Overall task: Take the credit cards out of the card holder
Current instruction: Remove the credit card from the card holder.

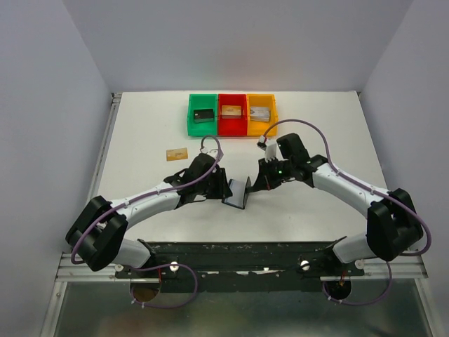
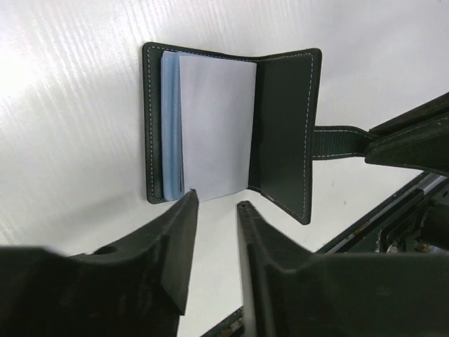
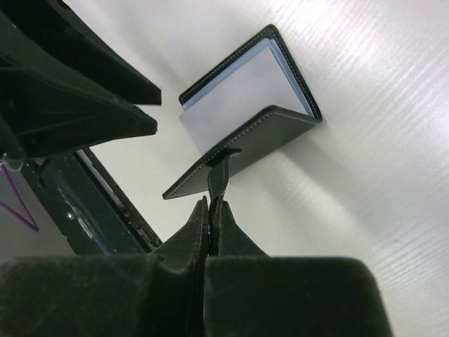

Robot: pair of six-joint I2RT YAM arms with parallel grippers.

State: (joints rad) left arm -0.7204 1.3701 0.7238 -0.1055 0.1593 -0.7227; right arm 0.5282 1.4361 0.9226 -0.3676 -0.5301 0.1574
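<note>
The open holder (image 1: 236, 192) is held mid-desk by its strap (image 3: 219, 172), which is pinched tight in the right pincer (image 3: 209, 205). The left pincer (image 2: 216, 203), narrowly parted and empty, is set beside a pale card (image 2: 214, 126). If the strap is lost, the holder could be dragged along with the card.
</note>
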